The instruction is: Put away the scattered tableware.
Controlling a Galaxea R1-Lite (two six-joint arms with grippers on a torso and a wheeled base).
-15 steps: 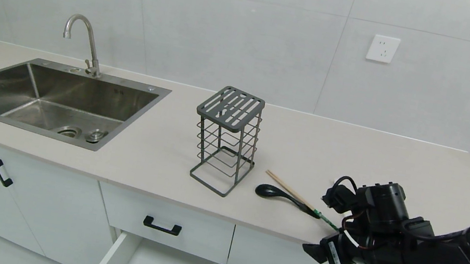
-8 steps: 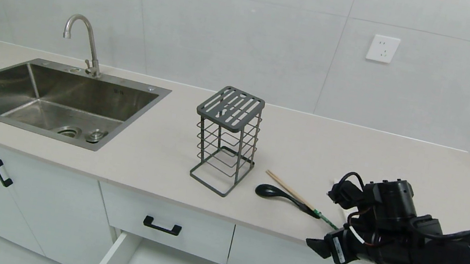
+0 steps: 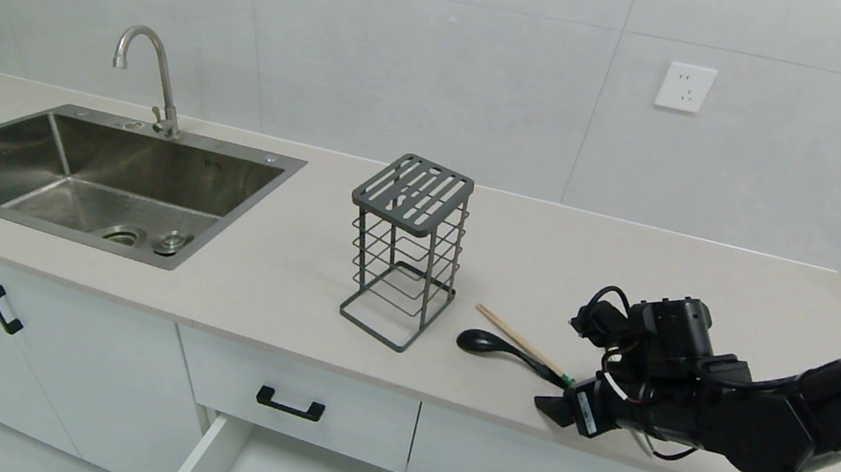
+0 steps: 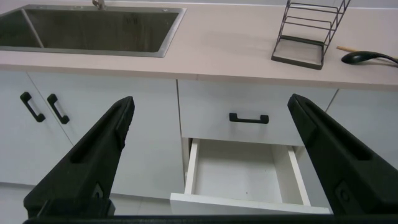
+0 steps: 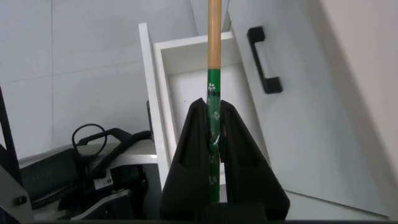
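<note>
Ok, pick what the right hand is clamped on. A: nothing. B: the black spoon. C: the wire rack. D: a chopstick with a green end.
A: the right hand is open at the green-patterned end of the chopstick, while the black spoon lies free on the countertop.

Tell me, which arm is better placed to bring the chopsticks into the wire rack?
Right. The right gripper is open at the green end of the chopsticks, near the wire rack on the counter. The left gripper is open, holds nothing and faces the open drawer below the counter.
</note>
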